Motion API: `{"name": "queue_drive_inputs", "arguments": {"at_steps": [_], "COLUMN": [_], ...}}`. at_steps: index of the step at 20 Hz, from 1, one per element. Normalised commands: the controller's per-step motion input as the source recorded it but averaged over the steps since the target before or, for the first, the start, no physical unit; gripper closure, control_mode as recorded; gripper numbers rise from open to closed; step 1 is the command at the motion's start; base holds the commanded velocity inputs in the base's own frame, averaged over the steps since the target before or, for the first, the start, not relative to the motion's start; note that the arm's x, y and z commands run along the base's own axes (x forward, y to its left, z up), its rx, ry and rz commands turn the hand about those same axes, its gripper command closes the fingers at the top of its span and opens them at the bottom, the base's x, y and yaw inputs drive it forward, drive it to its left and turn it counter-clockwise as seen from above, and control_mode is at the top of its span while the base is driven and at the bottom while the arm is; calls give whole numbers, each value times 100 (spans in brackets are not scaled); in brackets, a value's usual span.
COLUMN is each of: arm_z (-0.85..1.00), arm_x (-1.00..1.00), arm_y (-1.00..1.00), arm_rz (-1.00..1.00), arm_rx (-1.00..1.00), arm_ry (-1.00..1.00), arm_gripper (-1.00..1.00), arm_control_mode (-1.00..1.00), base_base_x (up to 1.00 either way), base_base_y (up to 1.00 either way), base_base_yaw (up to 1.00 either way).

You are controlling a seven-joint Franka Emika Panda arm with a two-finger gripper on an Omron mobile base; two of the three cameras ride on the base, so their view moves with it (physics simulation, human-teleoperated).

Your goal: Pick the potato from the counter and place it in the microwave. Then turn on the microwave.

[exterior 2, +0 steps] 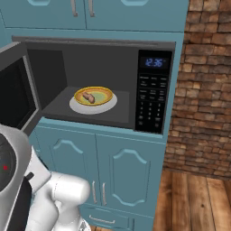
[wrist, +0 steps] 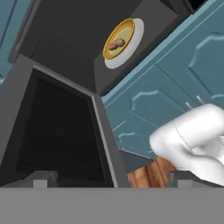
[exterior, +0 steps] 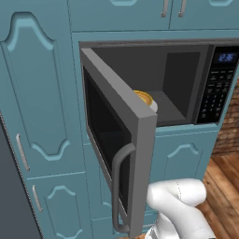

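I saw the microwave (exterior 2: 153, 47) set into teal cabinets (exterior 2: 113, 171), with a brick wall (exterior 2: 203, 90) to its right and a wooden floor (exterior 2: 194, 203) below; its door (exterior: 123, 140) stood swung wide open, its curved handle (exterior: 119, 186) towards me, and it blocked much of the left side; the potato (exterior 2: 89, 97) lay in a yellow bowl (exterior 2: 106, 93) on the white turntable plate (exterior 2: 110, 104) inside; the blue display (exterior 2: 154, 62) read 12:36; the gripper (wrist: 109, 178) had its jaws spread wide, holding nothing.
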Motion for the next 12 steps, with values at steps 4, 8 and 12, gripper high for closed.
{"name": "queue_drive_inputs", "arguments": {"at_steps": [4,8,12], "arm_z": [-3,0,0], "arm_x": [-40,-31,-27], "arm_y": [19,20,18], "arm_rz": [0,2,5], "arm_rx": [13,14,13], "arm_ry": [0,0,6], "arm_gripper": [-100,-100,-100], "arm_control_mode": [-100,-100,-100], "base_base_x": [0,0,0], "base_base_y": [0,0,0], "base_base_yaw": [0,0,0]}}
